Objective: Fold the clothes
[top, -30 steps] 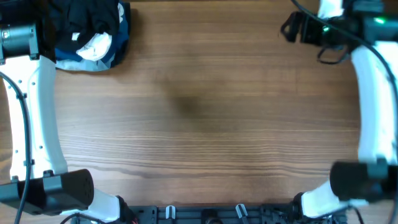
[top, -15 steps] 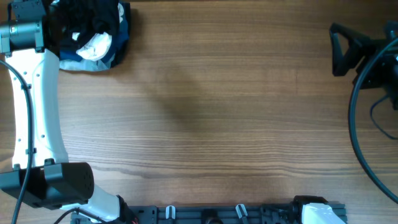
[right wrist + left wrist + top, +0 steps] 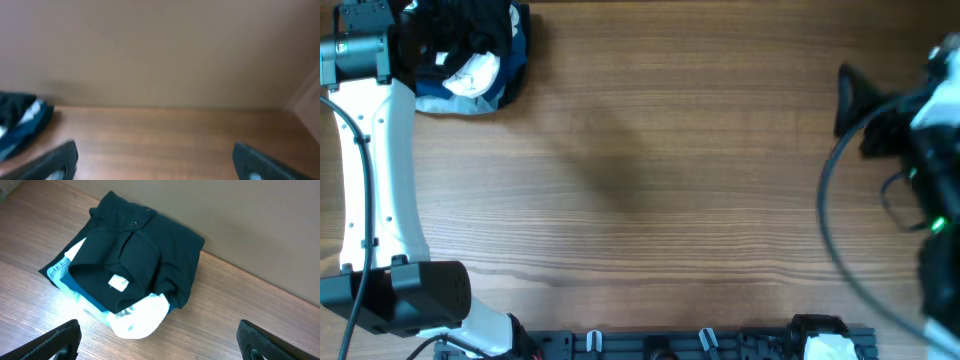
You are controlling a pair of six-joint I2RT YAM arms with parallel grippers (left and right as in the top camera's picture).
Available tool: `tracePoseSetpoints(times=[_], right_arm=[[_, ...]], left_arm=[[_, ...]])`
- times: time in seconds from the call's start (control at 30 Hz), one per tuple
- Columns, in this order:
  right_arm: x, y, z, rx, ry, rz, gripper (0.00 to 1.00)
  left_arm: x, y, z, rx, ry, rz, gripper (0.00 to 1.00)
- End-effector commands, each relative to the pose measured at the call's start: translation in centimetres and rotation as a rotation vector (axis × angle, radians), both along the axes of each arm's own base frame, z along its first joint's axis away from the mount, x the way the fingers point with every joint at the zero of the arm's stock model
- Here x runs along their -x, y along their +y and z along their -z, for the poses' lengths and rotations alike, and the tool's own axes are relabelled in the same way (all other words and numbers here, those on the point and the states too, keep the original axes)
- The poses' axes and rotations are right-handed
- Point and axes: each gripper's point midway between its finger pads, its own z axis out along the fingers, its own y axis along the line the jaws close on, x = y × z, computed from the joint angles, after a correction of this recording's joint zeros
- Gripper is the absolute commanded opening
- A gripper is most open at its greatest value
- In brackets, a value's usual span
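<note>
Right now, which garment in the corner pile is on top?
The black garment, the one with the small white label. It drapes over the white garment and the blue garment, which only peek out beneath its lower edge.

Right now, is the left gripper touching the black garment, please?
Apart. The left wrist view shows the left gripper open, its fingers short of the black garment, with bare table between.

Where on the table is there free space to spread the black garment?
The whole middle of the table is bare wood, from the left arm across to the right arm. Only the far left corner is crowded: the black garment lies there on a pile of other clothes.
</note>
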Motion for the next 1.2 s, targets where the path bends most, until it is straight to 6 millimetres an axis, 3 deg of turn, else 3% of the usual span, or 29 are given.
tracePoseSetpoints(times=[0.0, 0.27, 0.6, 0.97, 1.17], right_arm=[[1.9, 0.2, 3.6, 0.033, -0.066, -0.014, 1.00], [2.6, 1.0, 13.2, 0.036, -0.242, -0.051, 1.00], [4.8, 1.3, 20.4, 0.045, -0.325, -0.064, 1.00], [4.8, 1.6, 25.6, 0.029, -0.253, -0.082, 1.00], [4.8, 1.6, 25.6, 0.030, -0.254, -0.082, 1.00]], left_arm=[[0.0, -0.3, -0.1, 0.014, -0.005, 0.005, 1.00], [0.0, -0.3, -0.1, 0.014, -0.005, 0.005, 1.00], [0.0, -0.3, -0.1, 0.014, -0.005, 0.005, 1.00], [0.0, -0.3, -0.1, 0.014, -0.005, 0.005, 1.00], [0.0, -0.3, -0.1, 0.014, -0.005, 0.005, 1.00]])
